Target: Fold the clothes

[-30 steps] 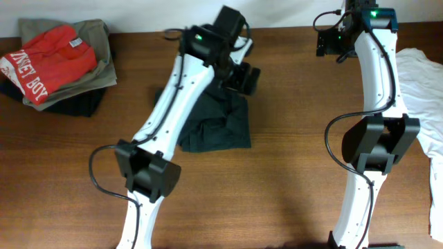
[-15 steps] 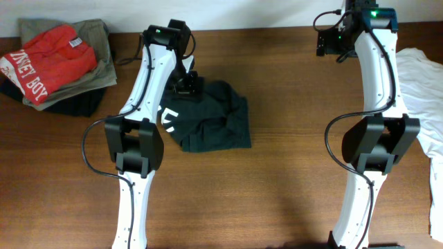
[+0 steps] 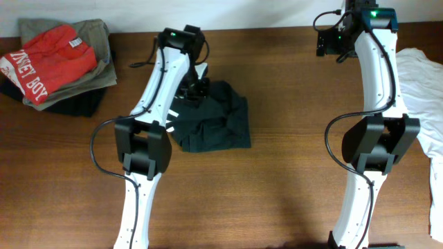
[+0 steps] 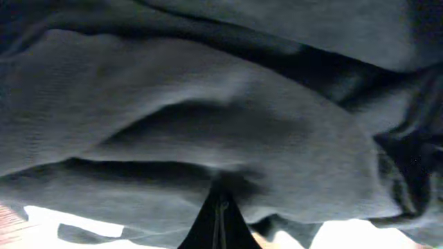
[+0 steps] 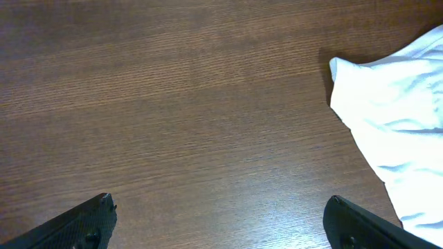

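Left gripper is shut and empty over crumpled black T-shirt; next move is needing flat lay-down. Right gripper is idling w/ jaws apart.

Far-left corner of the table, I've got a stack: red tee with white lettering on top, olive garment under it, dark cloth poking out below. White cloth sits crumpled at the right edge, partly out of the overhead view. Right wrist view shows its hem on bare wood.
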Controlling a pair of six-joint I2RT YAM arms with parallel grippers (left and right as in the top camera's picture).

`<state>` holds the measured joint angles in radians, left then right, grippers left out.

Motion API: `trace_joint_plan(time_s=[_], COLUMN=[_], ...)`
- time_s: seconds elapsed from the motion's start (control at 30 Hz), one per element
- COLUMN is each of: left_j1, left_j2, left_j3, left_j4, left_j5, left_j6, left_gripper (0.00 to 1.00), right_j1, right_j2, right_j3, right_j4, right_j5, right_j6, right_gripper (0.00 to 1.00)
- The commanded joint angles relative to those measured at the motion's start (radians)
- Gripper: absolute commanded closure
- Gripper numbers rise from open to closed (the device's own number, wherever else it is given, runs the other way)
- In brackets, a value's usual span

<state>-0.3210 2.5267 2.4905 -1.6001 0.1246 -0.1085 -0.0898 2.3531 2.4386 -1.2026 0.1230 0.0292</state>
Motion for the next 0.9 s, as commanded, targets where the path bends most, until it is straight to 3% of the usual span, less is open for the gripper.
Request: trace_joint_plan(time_s=[0.0, 0.1, 0.13, 0.2, 0.23, 0.33, 0.43, 0.57, 0.6, 0.67, 0.73, 0.8, 0.87], left_j1=[-0.01, -0.01, -0.006, 0.005, 0.013, 0.042, 0.072, 0.07, 0.068, 0.068, 0.068, 0.068, 0.066], left_j2=[-0.005, -0.006, -0.006, -0.006, -0.006, -0.006, -0.006, -0.006, -0.006, -0.006, -0.007, -0.016, -0.04], left_j3=[-0.008, -0.008, -0.008, -0.008, -0.008, -0.008, -0.013, -0.115, -0.142, -0.156, -0.147, -0.125, -0.102], left_j4=[-0.014, -0.016, -0.009, 0.029, 0.051, 0.092, 0.097, 0.128, 0.14, 0.149, 0.151, 0.14, 0.116], left_j5=[0.018, 0.017, 0.011, -0.002, -0.001, -0.001, 0.009, 0.079, 0.079, 0.079, 0.078, 0.078, 0.078], left_j6=[0.005, 0.005, 0.005, 0.005, 0.005, 0.005, 0.005, 0.035, 0.035, 0.035, 0.035, 0.035, 0.034], left_gripper=[1.0, 0.99, 0.83, 0.36, 0.22, 0.06, 0.06, 0.2, 0.27, 0.6, 0.74, 0.95, 1.0], right_j1=[0.004, 0.004, 0.004, 0.004, 0.004, 0.004, 0.004, 0.004, 0.004, 0.004, 0.004, 0.004, 0.004], right_j2=[-0.023, -0.023, -0.023, -0.023, -0.023, -0.023, -0.023, -0.023, -0.023, -0.023, -0.023, -0.023, -0.023], right_j3=[0.019, 0.019, 0.019, 0.019, 0.019, 0.019, 0.019, 0.019, 0.019, 0.019, 0.019, 0.019, 0.019], right_j4=[0.0, -0.001, 0.0, -0.001, 0.0, 0.0, 0.0, 0.0, -0.001, 0.0, 0.0, 0.0, 0.0], right_j5=[0.009, 0.009, 0.009, 0.009, 0.009, 0.009, 0.009, 0.009, 0.009, 0.009, 0.009, 0.009, 0.009], right_j6=[0.005, 0.005, 0.005, 0.005, 0.005, 0.005, 0.005, 0.005, 0.005, 0.005, 0.005, 0.005, 0.005], right_gripper=[0.01, 0.01, 0.02, 0.01, 0.01, 0.01, 0.01, 0.01, 0.01, 0.01, 0.01, 0.01, 0.01])
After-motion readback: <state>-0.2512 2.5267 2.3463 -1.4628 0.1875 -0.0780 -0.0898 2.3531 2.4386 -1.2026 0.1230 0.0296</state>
